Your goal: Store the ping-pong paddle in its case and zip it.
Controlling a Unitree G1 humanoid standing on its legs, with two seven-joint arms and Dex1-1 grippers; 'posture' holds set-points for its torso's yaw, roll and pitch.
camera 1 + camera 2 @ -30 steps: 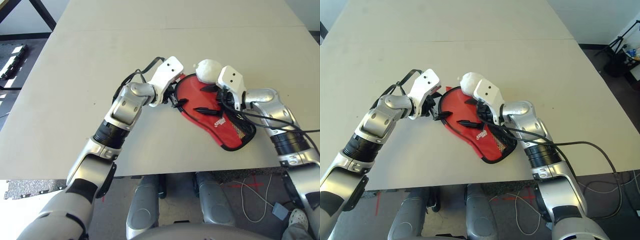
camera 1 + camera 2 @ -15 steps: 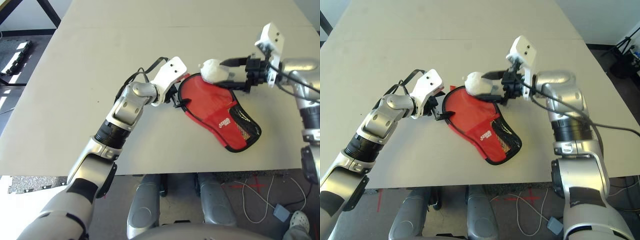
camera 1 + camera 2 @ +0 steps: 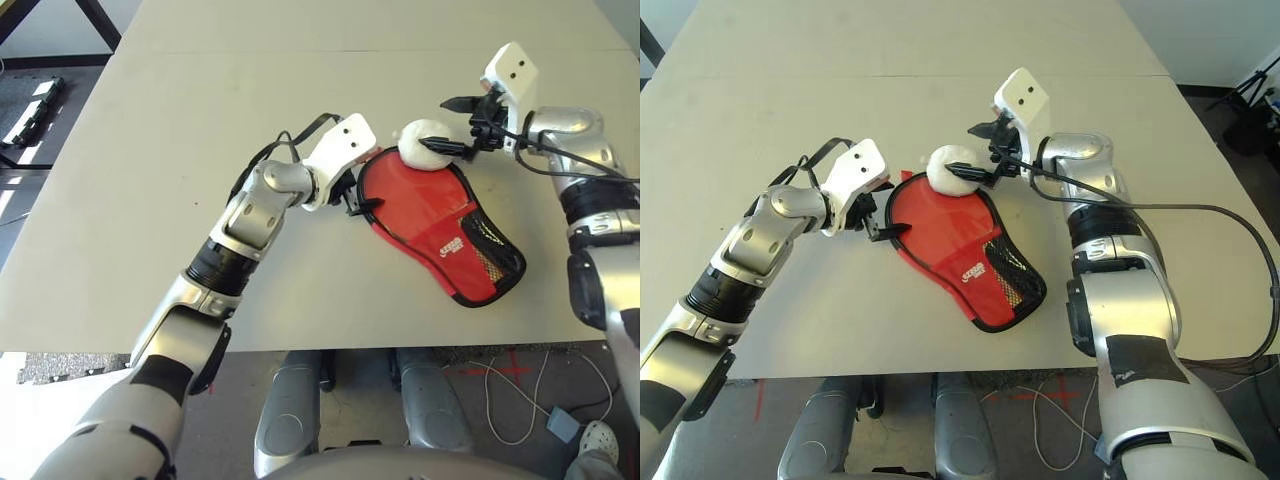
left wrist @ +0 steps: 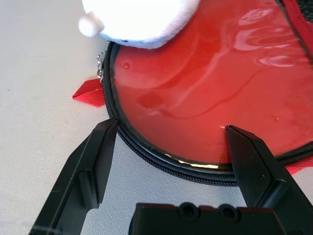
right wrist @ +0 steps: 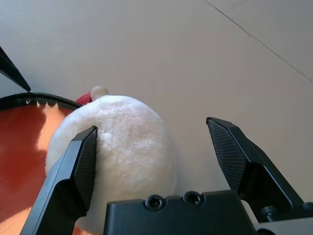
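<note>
Right, the red case (image 3: pixel 436 228) lies flat on the worktop (image 3: pixel 150 150), near the front edge and toward its right side, round end pointing away from me, narrow end with the black mesh pocket (image 3: pixel 488 258) nearest the front edge. From the outside I cannot tell whether the paddle is in it. A white fluffy lump (image 3: pixel 424 143) sits on the far rim of the round end. My left fingers (image 4: pixel 166 147) stand wide apart, low at the zipper edging on the left side of the round end, one tip over the red fabric, the other over bare worktop. My right fingers (image 5: pixel 156 147) are spread too, raised over the white lump, one tip against its fur.
</note>
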